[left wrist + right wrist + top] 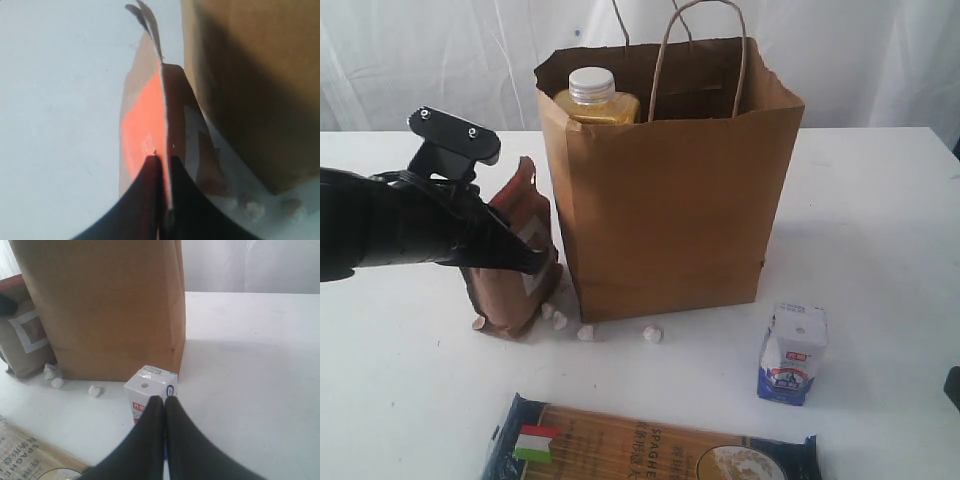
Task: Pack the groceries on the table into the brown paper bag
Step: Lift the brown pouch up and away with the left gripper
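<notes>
Paper on the brown pouch (145, 130) looks soft and floppy, so the left fingers (142, 210) pinch its thin top edge between them; the right fingers (150, 440) are closed, empty.

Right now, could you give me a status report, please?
Left tool shut on brown pouch. Right tool shut, empty. Bottle in bag. Carton, spaghetti pack on table.
</notes>
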`<state>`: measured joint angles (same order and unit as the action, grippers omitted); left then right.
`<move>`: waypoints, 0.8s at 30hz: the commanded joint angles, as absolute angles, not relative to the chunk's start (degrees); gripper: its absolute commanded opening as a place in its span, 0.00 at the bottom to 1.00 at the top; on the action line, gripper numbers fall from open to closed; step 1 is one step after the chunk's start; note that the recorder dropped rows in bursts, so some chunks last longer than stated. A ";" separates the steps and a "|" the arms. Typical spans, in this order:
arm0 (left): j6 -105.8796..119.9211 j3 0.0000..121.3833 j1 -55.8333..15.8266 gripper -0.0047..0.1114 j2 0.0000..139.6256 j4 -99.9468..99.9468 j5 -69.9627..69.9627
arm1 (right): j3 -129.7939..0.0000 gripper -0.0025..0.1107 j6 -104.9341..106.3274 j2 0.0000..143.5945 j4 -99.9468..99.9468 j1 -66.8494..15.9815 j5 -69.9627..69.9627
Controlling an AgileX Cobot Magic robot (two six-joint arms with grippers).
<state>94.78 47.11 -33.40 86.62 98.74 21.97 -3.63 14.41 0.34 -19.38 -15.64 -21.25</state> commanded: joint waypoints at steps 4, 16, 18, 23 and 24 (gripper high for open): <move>96.28 47.40 -33.30 0.04 83.67 99.95 31.09 | -3.33 0.02 14.37 0.00 -19.54 -15.38 -20.94; 104.30 48.97 -33.30 0.04 65.08 99.95 31.92 | -3.33 0.02 14.37 0.00 -19.54 -15.38 -20.94; 105.56 50.78 -33.30 0.04 61.95 99.95 33.00 | -3.33 0.02 12.45 0.00 -19.54 -15.38 -20.94; 109.10 58.01 -33.30 0.04 55.45 99.95 31.18 | -3.33 0.02 13.24 0.00 -19.54 -15.38 -20.94; 109.36 59.57 -33.30 0.04 54.92 99.95 29.84 | -3.33 0.02 13.24 0.00 -19.54 -15.38 -20.94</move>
